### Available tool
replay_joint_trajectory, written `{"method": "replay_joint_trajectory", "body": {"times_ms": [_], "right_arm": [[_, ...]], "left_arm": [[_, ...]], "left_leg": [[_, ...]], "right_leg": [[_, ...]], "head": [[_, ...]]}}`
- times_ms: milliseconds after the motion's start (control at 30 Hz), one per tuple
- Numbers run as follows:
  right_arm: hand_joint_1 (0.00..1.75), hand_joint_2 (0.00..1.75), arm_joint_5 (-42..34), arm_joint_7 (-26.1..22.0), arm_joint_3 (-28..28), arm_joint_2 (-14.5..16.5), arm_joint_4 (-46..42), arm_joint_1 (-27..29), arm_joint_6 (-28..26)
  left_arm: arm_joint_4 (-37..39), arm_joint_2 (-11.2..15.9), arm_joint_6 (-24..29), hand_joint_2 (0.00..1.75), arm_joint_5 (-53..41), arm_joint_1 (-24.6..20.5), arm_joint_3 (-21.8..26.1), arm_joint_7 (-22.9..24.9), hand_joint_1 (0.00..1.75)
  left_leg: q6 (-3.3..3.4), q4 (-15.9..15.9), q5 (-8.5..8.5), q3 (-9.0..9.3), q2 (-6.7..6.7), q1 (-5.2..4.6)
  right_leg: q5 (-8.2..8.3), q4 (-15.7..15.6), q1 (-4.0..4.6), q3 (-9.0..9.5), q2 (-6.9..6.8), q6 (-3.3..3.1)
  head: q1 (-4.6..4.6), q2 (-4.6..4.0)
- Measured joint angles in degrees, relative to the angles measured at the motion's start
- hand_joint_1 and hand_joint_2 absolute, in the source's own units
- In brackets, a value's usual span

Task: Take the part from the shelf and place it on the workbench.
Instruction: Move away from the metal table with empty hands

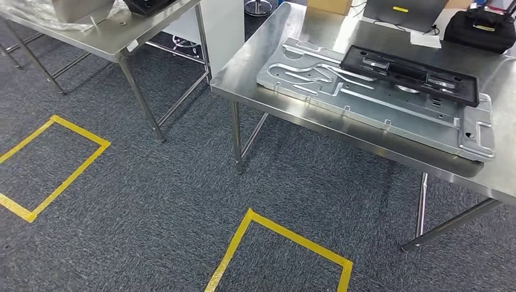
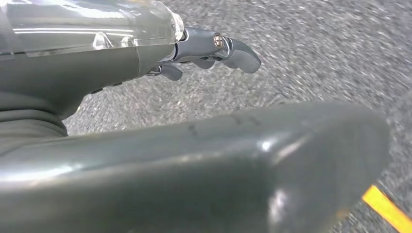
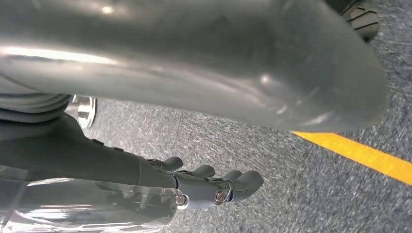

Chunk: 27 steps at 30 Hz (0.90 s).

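Yellow tape squares (image 1: 286,240) are marked on the grey carpet nearest the head camera. Beyond them a stainless-steel worktop (image 1: 277,36) carries a large stamped silver sheet-metal panel (image 1: 377,106), and a long black moulded plastic part (image 1: 409,74) is laid flat on top of it, toward the far side. No shelf is seen, so whether this black piece is the task's part cannot be told.

The black part is judged light and stiff, with ribs and recesses across its face; it would best be taken at its long edges or ends. The metal panel is judged heavier, with thin, possibly sharp edges.

The left hand (image 2: 214,51) and right hand (image 3: 209,187) are hung over the carpet, nothing held, fingers (image 3: 245,182) loosely bent but not closed.
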Motion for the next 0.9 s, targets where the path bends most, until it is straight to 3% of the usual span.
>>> {"method": "replay_joint_trajectory", "body": {"times_ms": [67, 133, 200, 267, 333, 400, 433, 467, 500, 567, 633, 700, 767, 833, 900], "right_arm": [[0.00, 0.00, 0.06, 0.31, 0.00, -0.10, 0.07, 0.00, 0.22], [0.00, 0.00, 0.23, 0.51, 0.01, -0.31, 0.11, -0.01, 0.51], [0.00, 0.00, 0.50, 0.33, 0.03, -0.55, 0.15, -0.14, 0.78], [0.00, 0.00, 0.69, -0.09, 0.04, -0.69, 0.18, -0.34, 0.94], [0.00, 0.00, 1.05, -0.45, 0.07, -0.87, 0.19, -0.35, 1.15], [0.00, 0.00, 1.61, -0.61, 0.18, -1.11, 0.20, -0.26, 1.44], [0.00, 0.00, 2.00, -0.62, 0.30, -1.24, 0.20, -0.25, 1.59], [0.00, 0.00, 2.47, -0.62, 0.49, -1.38, 0.20, -0.29, 1.70], [0.00, 0.00, 3.09, -0.63, 0.77, -1.53, 0.20, -0.34, 1.75], [0.00, 0.00, 4.48, -0.66, 1.58, -1.79, 0.20, -0.46, 1.69], [0.00, 0.00, 5.90, -0.73, 2.55, -2.09, 0.20, -0.52, 1.39], [0.00, 0.00, 7.06, -1.16, 3.62, -2.51, 0.22, -0.66, 0.96], [0.00, 0.00, 7.56, -2.33, 4.63, -2.88, 0.24, -0.98, 0.69], [0.00, 0.00, 7.29, -3.78, 5.13, -3.20, 0.27, -1.13, 0.58], [0.00, 0.00, 6.63, -4.68, 5.20, -3.39, 0.35, -1.00, 0.52]], "left_arm": [[0.00, -0.05, 0.34, 0.00, 0.02, 0.01, 0.00, -0.25, 0.00], [0.00, -0.19, 0.62, 0.00, 0.04, -0.21, 0.00, -0.62, 0.00], [0.00, -0.28, 0.81, 0.00, 0.07, -0.32, 0.00, -0.80, 0.00], [0.00, -0.22, 0.98, 0.00, 0.10, -0.20, 0.00, -0.80, 0.00], [0.00, -0.18, 1.08, 0.00, 0.10, -0.21, 0.00, -0.70, 0.00], [0.00, -0.19, 1.09, 0.00, 0.08, -0.41, 0.00, -0.54, 0.00], [0.00, -0.19, 1.08, 0.00, 0.06, -0.47, -0.01, -0.47, 0.00], [0.00, -0.18, 1.03, 0.00, 0.03, -0.46, -0.02, -0.43, 0.00], [0.00, -0.15, 0.96, 0.00, -0.01, -0.43, -0.05, -0.40, 0.00], [0.00, -0.05, 0.71, 0.00, -0.09, -0.41, -0.17, -0.39, 0.00], [0.00, 0.02, 0.46, 0.00, -0.22, -0.65, -0.48, -0.38, 0.00], [0.00, 0.05, 0.36, 0.00, -0.64, -0.84, -1.15, -0.33, 0.00], [0.00, 0.15, 0.34, 0.00, -1.19, -0.76, -1.93, -0.33, 0.00], [0.00, 0.24, 0.45, 0.00, -2.02, -0.71, -2.66, -1.19, 0.00], [0.00, 0.23, 0.85, 0.00, -3.23, -0.95, -3.55, -3.14, 0.00]], "left_leg": [[-0.07, 0.23, -0.03, 0.04, -1.49, -0.03], [-0.50, 0.60, -0.09, -0.24, -2.78, -0.12], [-1.24, 0.73, 0.02, -0.77, -3.89, 0.01], [-1.95, 0.78, 0.07, -1.09, -4.46, 0.10], [-2.45, 3.66, -1.80, -2.47, -2.20, 0.00], [-2.94, 10.82, -5.58, -5.95, 0.71, 0.29], [-3.21, 14.46, -7.02, -7.75, 1.25, 0.50], [-3.44, 16.72, -7.55, -8.87, 1.53, 0.71], [-3.63, 16.81, -6.94, -8.89, 1.73, 0.88], [-3.76, 10.49, -3.18, -5.53, 2.81, 1.10], [-3.44, 3.13, -0.63, -1.73, 4.87, 0.86], [-2.81, 0.94, -0.43, -0.93, 5.43, 0.54], [-2.05, 0.81, -0.15, -1.12, 4.22, 0.56], [-1.31, 0.49, 0.21, -1.02, 3.18, 0.66], [-0.74, 0.41, 0.48, -1.15, 2.11, 0.59]], "right_leg": [[4.27, -6.89, 0.05, 3.32, 1.15, -0.48], [6.71, -13.66, 0.03, 6.39, 3.50, -0.99], [6.71, -15.55, 0.14, 7.10, 4.24, -1.25], [6.96, -16.05, -0.02, 7.30, 2.91, -1.69], [7.25, -16.80, -0.36, 7.68, 1.34, -2.37], [7.25, -17.00, -0.31, 7.79, -0.31, -2.71], [7.19, -16.97, -0.27, 7.77, -1.12, -2.72], [7.12, -16.94, -0.26, 7.79, -1.89, -2.67], [7.02, -16.90, -0.30, 7.83, -2.63, -2.56], [6.73, -16.71, -0.41, 8.08, -4.00, -2.15], [6.29, -16.45, -0.23, 8.33, -5.22, -1.50], [6.07, -16.36, 0.05, 8.52, -6.19, -0.78], [5.87, -16.31, -0.10, 8.79, -6.53, -0.03], [4.07, -14.17, -0.35, 8.05, -4.02, 0.52], [0.26, -7.54, -0.38, 4.90, -0.87, 0.60]], "head": [[0.02, 0.00], [-0.02, 0.00], [-0.03, 0.00], [-0.04, 0.00], [-0.37, -0.01], [-0.65, -0.01], [-0.66, -0.01], [-0.65, 0.00], [-0.65, 0.00], [-0.66, 0.00], [-0.63, -0.01], [-0.51, -0.01], [-0.44, 0.00], [-0.38, 0.00], [-0.28, -0.01]]}}
